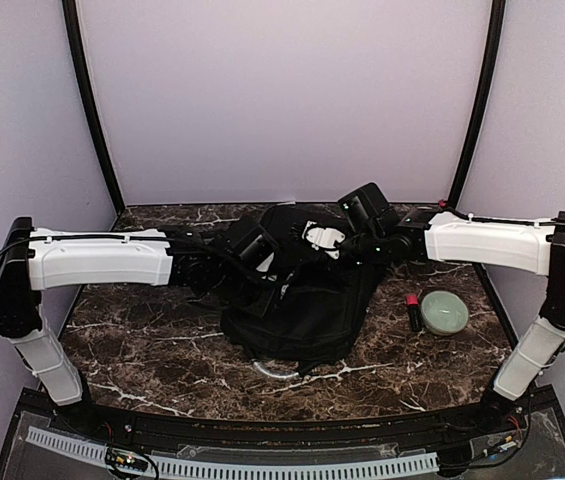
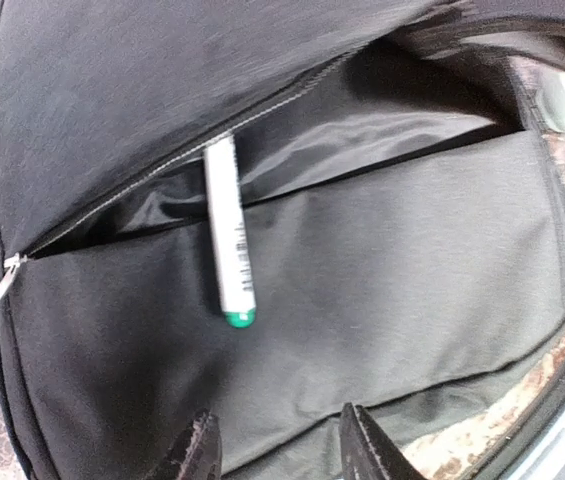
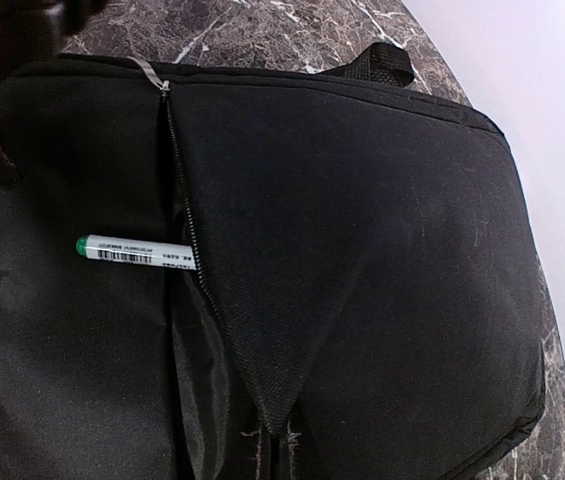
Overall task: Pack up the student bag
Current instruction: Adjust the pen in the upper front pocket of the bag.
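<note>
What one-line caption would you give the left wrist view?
Green-tipped white marker half inside the unzipped student bag, left hand open nearby.

The student bag (image 2: 412,300) gaped open under its raised flap. A white pen (image 2: 230,240) lay partway into that gap.

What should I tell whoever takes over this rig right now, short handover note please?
Left gripper: open, empty, above the white marker.
Right gripper: shut on a flap of the student bag, holding the zip pocket open.
Done: marker lies partway inside the pocket, green end sticking out.
Left: push it fully in; green bowl and small red-capped item sit outside, right of the bag; probably zip up after.
</note>
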